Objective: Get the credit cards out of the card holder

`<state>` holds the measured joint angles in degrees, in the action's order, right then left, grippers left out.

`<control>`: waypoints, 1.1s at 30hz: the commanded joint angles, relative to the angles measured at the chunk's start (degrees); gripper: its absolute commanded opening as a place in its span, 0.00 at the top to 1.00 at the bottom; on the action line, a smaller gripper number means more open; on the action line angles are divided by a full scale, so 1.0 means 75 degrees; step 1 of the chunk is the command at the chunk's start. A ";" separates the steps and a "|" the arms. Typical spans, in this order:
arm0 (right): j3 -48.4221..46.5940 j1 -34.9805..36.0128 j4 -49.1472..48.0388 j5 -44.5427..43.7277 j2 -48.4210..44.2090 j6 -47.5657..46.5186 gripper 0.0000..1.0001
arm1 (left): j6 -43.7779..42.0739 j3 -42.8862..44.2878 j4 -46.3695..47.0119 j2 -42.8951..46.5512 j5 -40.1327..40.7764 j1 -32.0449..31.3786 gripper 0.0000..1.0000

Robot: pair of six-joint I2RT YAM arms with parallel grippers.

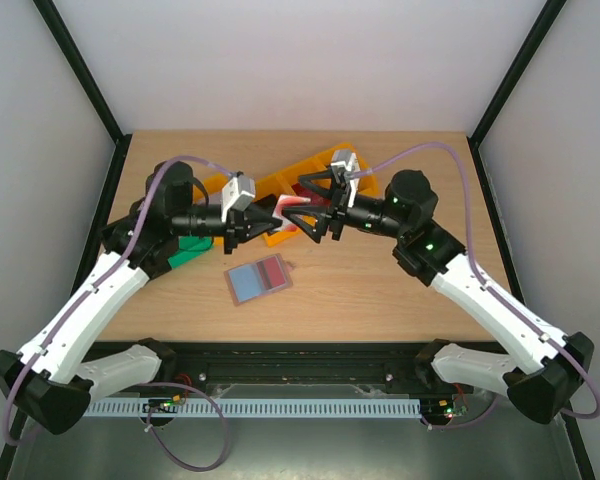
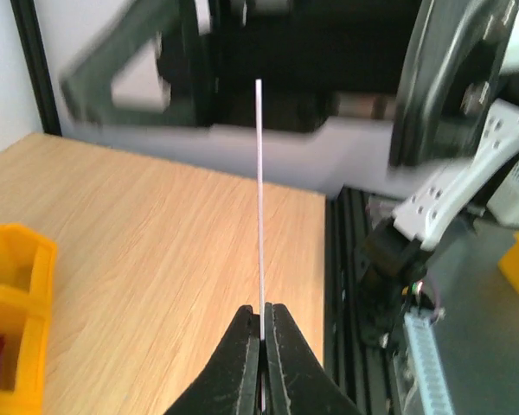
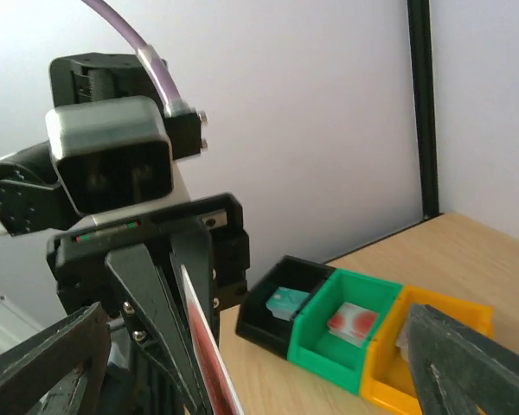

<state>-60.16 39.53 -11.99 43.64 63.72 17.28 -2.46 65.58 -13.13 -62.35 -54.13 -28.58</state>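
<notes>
your left gripper [image 2: 262, 318] was clamped together on a thin card [image 2: 259, 199], which it held edge-on above the table [image 1: 380, 290]. your right gripper [image 1: 306, 210] faced it from the right, its fingers spread wide apart on either side of that card. the card holder [image 1: 259, 279] lay open and flat on the near middle of the table, blue lining up, with a dark red card [image 1: 273, 270] on its right half.

Edge-on, the card [image 2: 259, 199] hides its face; the yellow bin [image 2: 35, 259] is cropped.
</notes>
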 commanded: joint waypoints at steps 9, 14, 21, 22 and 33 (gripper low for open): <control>-0.2291 0.0149 0.5974 0.0700 0.1057 -0.3792 0.34 | -0.2953 -0.0289 -0.2601 0.0317 0.0502 0.0002 0.98; -0.2183 0.0184 0.5723 0.0600 0.0981 -0.3697 0.75 | -0.2961 -0.0350 -0.2623 0.0308 0.0486 -0.0029 0.98; -0.1248 0.0189 0.3241 -0.0988 0.0391 -0.1681 0.98 | -0.2634 -0.0949 -0.1765 0.0573 0.1464 -0.0067 0.63; -0.1260 0.0177 0.3058 -0.1466 0.0513 -0.1133 0.98 | -0.2527 -0.1092 -0.1437 0.0683 0.2021 -0.0068 0.41; -0.0632 0.0166 -0.0285 -0.4256 0.1611 0.5350 0.98 | -0.7466 -0.2388 0.3938 0.1167 0.9254 -0.2472 0.38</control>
<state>-68.99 40.77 3.14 19.18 76.69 35.77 -35.88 52.58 -3.77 -53.17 -5.54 -40.38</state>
